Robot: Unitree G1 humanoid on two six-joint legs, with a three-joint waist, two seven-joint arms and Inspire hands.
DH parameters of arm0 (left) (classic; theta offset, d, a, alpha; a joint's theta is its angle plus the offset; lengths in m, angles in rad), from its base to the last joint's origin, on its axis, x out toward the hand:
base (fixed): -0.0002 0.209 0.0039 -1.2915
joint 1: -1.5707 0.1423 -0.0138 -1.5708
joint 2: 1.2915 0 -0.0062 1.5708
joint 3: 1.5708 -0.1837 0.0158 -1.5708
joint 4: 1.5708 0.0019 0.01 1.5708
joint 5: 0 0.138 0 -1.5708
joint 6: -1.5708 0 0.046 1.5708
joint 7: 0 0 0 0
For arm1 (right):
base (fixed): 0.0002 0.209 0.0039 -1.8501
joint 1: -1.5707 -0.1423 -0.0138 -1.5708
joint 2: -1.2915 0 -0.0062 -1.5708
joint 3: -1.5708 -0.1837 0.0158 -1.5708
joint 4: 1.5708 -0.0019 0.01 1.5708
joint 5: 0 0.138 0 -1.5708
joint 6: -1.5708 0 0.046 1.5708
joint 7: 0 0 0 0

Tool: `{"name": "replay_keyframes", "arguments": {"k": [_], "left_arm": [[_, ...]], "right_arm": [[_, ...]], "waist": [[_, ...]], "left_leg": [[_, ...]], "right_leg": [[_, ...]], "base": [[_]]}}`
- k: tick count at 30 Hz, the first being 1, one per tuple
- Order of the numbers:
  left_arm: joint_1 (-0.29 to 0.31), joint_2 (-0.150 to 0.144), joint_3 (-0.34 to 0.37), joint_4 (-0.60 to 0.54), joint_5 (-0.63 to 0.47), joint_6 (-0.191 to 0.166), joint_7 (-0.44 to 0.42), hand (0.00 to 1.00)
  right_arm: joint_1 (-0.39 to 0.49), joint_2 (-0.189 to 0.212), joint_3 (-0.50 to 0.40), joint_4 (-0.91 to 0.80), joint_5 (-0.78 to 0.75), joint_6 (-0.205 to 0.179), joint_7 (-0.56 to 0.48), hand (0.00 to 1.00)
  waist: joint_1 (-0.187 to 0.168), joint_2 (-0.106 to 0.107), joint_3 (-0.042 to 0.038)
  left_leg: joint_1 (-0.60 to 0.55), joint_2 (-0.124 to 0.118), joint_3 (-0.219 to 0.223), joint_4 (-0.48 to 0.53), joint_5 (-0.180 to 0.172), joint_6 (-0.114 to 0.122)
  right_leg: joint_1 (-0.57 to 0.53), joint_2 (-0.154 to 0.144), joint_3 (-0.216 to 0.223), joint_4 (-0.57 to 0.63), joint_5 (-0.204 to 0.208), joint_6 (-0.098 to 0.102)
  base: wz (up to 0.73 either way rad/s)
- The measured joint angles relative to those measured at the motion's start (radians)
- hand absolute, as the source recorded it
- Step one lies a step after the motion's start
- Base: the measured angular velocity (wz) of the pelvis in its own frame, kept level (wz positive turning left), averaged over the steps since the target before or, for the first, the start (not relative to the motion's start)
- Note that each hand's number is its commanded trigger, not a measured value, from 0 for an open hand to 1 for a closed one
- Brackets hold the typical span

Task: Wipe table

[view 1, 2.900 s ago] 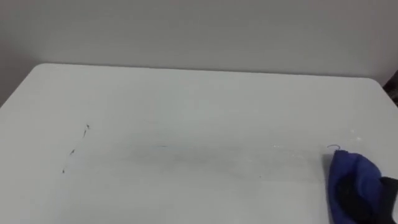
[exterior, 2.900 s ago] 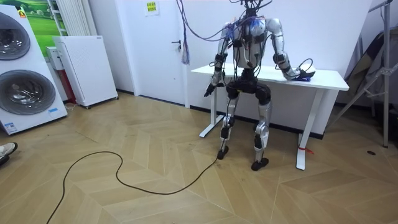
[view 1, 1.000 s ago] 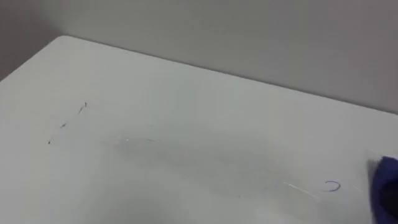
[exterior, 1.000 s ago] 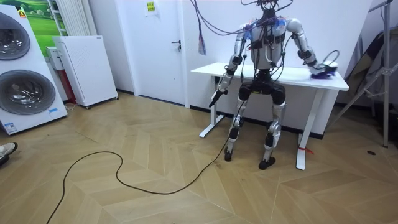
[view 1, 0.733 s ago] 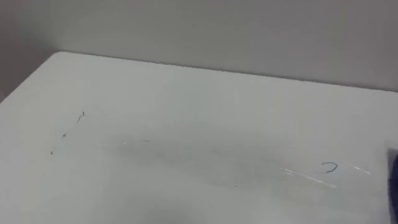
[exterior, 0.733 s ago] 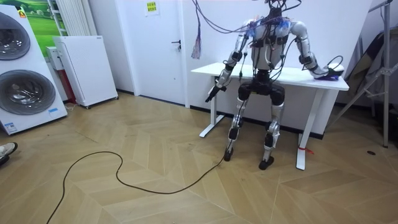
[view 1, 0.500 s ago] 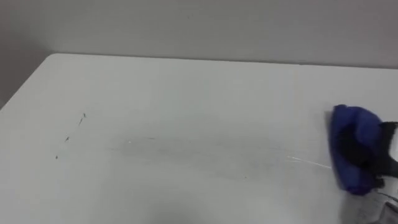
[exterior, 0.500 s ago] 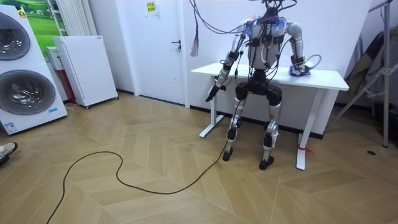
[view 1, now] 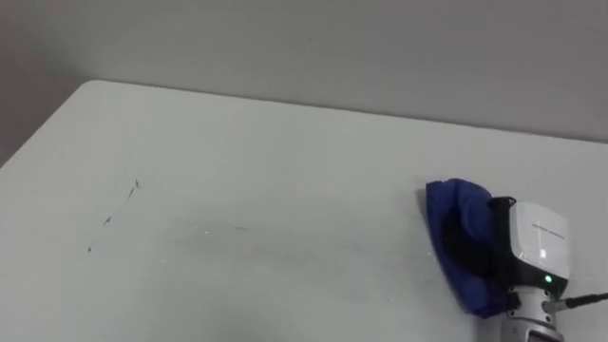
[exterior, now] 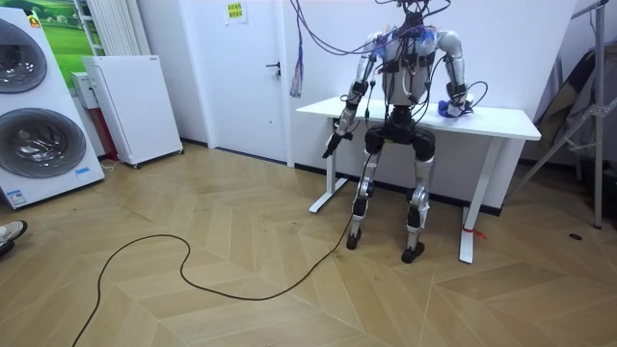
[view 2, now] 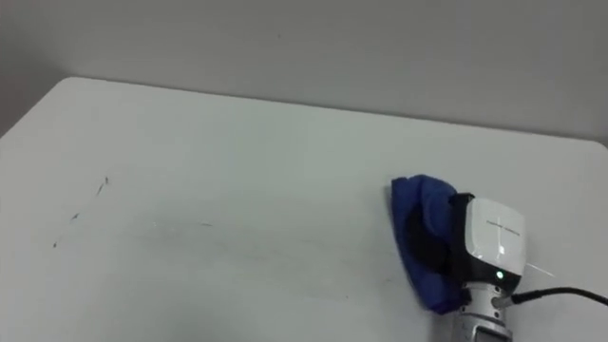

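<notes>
The white table (view 1: 285, 142) carries small dark pen marks (view 1: 133, 187) at its left and a faint smear (view 1: 218, 228) in the middle. A blue cloth (view 1: 448, 214) lies on the right part of the top. My right hand (view 1: 470, 249) rests on it, dark fingers curled into its folds. In the room view I stand at the table's (exterior: 501, 120) front edge with the cloth (exterior: 451, 107) under the right hand. My left hand (exterior: 331, 146) hangs beside the table's left end.
A grey wall runs close behind the table's far edge (view 1: 332, 103). Two stacked washing machines (exterior: 39, 135) and a white cabinet (exterior: 130, 106) stand at the room view's left. A folded stand (exterior: 578, 106) leans at the room view's right.
My right hand has swept the blue cloth leftward from the table's right edge towards the middle. The small blue loop mark seen near the right no longer shows. The view shifted as I moved.
</notes>
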Motion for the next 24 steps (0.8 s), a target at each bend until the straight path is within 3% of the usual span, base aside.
{"name": "replay_keyframes", "arguments": {"k": [3,5,10,13,18,19,20,24], "left_arm": [[-0.005,-0.001,-0.023,0.000,-0.019,0.000,0.019,0.00],[-0.023,-0.002,-0.036,0.006,-0.019,0.001,0.019,0.00],[-0.022,-0.002,-0.038,0.009,-0.015,0.012,0.036,0.00],[0.024,0.000,-0.036,-0.029,-0.015,0.037,0.036,0.00],[0.051,0.010,-0.033,-0.028,-0.026,0.035,0.036,0.00],[0.051,0.010,-0.020,-0.029,-0.023,0.028,0.036,0.00],[0.051,0.010,0.001,-0.029,-0.007,0.019,0.035,0.00],[0.062,0.011,0.058,-0.030,0.004,0.001,0.035,0.00]], "right_arm": [[-0.007,0.005,0.022,-0.024,0.004,0.035,0.010,1.00],[-0.019,0.001,0.055,-0.059,0.013,0.085,0.040,1.00],[-0.104,0.007,0.093,-0.064,0.011,0.098,0.116,1.00],[-0.101,0.002,0.093,-0.064,0.011,0.084,0.106,1.00],[-0.063,-0.003,0.076,-0.009,0.024,0.017,0.024,1.00],[-0.044,-0.002,0.050,0.009,0.017,-0.003,0.005,1.00],[-0.014,-0.003,0.019,0.030,0.018,-0.017,-0.021,1.00],[0.097,-0.003,-0.097,0.046,0.018,-0.041,-0.062,1.00]], "waist": [[0.008,0.004,0.0012],[0.034,0.005,0.0035],[0.057,0.000,0.0142],[0.053,-0.005,0.0159],[0.022,-0.010,0.0169],[0.020,-0.010,0.0166],[0.011,-0.017,0.0114],[-0.008,-0.024,0.0090]], "left_leg": [[0.012,0.000,0.001,-0.014,0.001,0.001],[0.012,0.001,0.001,-0.022,0.001,0.001],[-0.008,0.000,-0.011,-0.037,0.002,0.005],[-0.007,0.000,-0.016,-0.041,0.003,0.006],[-0.002,0.000,-0.019,-0.036,0.004,0.007],[0.000,0.000,-0.019,-0.032,0.004,0.007],[0.001,-0.001,-0.018,-0.027,0.004,0.008],[0.031,-0.005,-0.018,-0.027,0.005,0.011]], "right_leg": [[0.000,0.002,0.001,0.000,0.002,-0.001],[-0.006,0.005,0.011,0.002,0.008,-0.004],[-0.035,0.013,0.025,0.002,0.016,-0.007],[-0.040,0.016,0.025,0.000,0.016,-0.008],[-0.017,0.013,-0.004,-0.022,0.018,-0.005],[-0.004,0.013,-0.005,-0.029,0.020,-0.004],[0.005,0.013,-0.005,-0.038,0.019,-0.003],[0.057,0.013,-0.003,-0.069,0.020,0.003]], "base": [[-0.09],[-0.17],[-0.08],[0.00],[0.11],[0.18],[0.25],[0.17]]}}
